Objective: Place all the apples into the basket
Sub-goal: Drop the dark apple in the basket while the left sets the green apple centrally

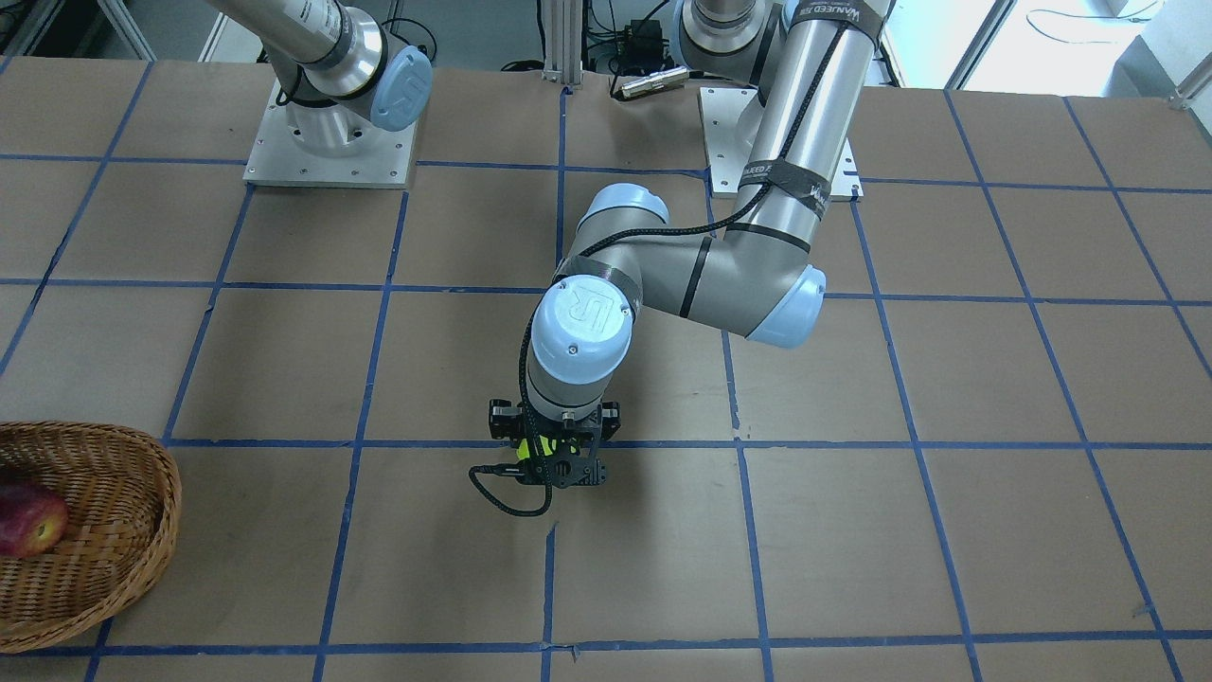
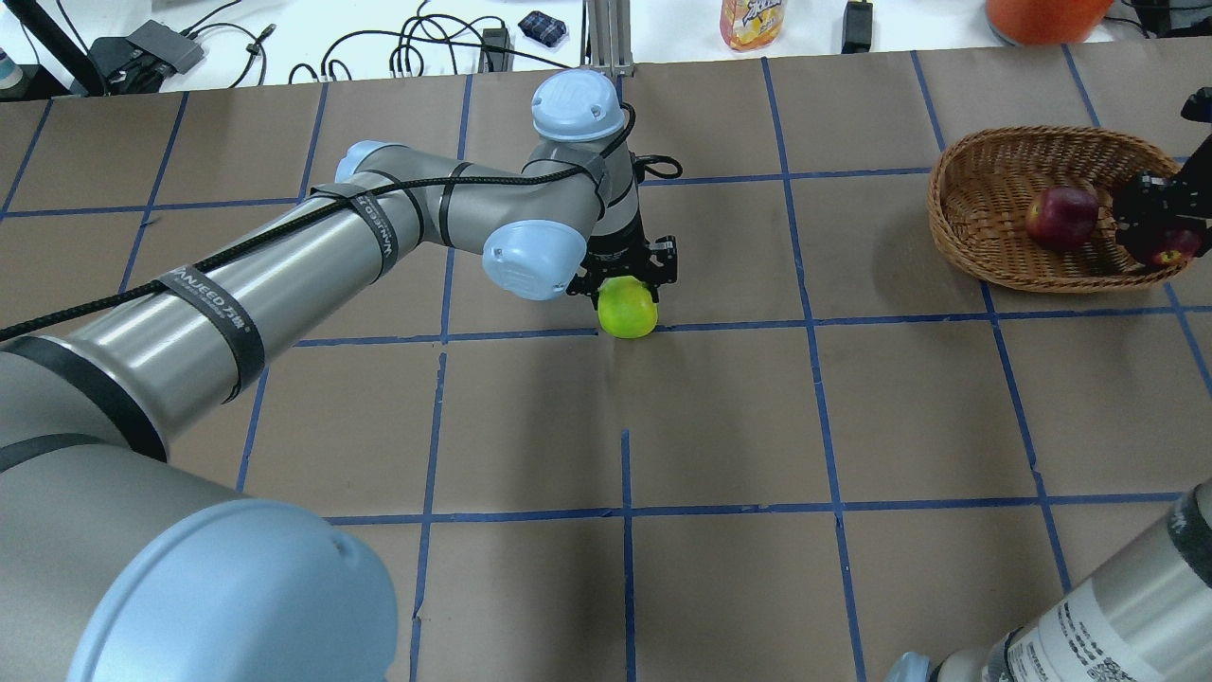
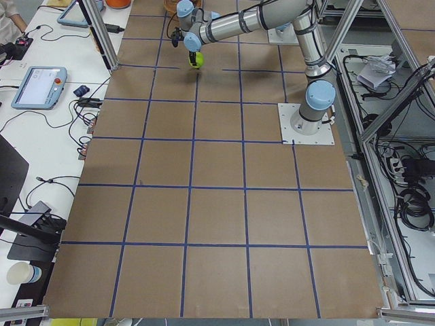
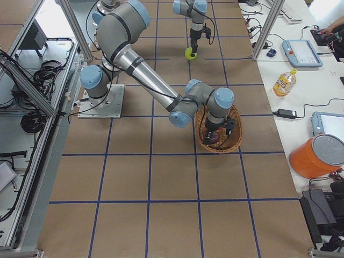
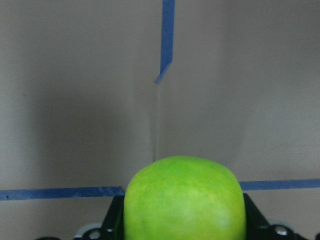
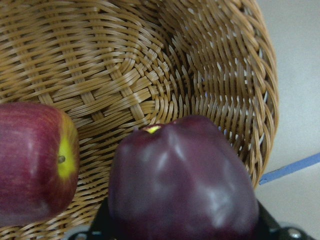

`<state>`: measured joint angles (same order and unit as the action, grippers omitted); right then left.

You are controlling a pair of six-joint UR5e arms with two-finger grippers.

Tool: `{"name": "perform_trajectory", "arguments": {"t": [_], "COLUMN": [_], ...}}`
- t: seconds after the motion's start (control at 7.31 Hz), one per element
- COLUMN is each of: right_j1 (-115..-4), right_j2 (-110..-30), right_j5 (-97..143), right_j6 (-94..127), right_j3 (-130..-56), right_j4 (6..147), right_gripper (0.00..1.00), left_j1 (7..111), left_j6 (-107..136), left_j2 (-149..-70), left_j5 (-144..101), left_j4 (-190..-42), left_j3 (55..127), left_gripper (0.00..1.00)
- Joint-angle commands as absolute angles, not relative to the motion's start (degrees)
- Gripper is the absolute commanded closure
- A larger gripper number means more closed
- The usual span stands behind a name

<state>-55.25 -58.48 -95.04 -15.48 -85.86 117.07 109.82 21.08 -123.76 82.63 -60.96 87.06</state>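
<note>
Green apple (image 5: pixel 185 200), left claw (image 2: pixel 627 289) (WANJEED strap (image 2: pixel 213 317))

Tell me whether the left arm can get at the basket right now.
Probably not yet. The left end effector holds the green apple well away, and the right end effector, with the maroon apple, hangs over the basket, crowding it.

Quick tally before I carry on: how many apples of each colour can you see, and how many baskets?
red apple: 1
maroon apple: 1
green apple: 1
basket: 1
Total: 4 things, 3 of them apples.
</note>
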Motion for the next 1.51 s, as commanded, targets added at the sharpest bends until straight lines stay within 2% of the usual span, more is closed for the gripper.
{"name": "perform_trajectory", "arguments": {"t": [0.0, 0.41, 0.82, 1.09, 1.37], "right_j1": [-55.37, -57.73, -74.11, -88.35, -96.91], "right_j2": [-58.8, -62.64, -71.09, -69.97, -67.61], "right_j5": [-93.43, -93.43, -89.95, -87.19, -81.95], "right_j6": [-15.47, -15.21, 1.31, 17.94, 33.05], "right_j3": [-85.69, -85.34, -85.34, -85.43, -85.96], "right_j4": [116.81, 113.67, 102.33, 103.35, 103.53], "right_gripper": [0.0, 0.0, 0.0, 0.0, 0.0], "left_j1": [109.08, 104.0, 97.5, 93.79, 90.72], "left_j6": [20.83, 14.45, -1.45, -6.5, -9.66], "left_j2": [-122.18, -117.09, -108.67, -100.85, -96.61], "left_j5": [82.35, 82.44, 83.84, 91.03, 90.27], "left_j4": [-60.9, -73.32, -86.98, -95.41, -97.11], "left_j3": [86.67, 81.42, 79.54, 79.45, 79.8], "left_gripper": [0.0, 0.0, 0.0, 0.0, 0.0]}}
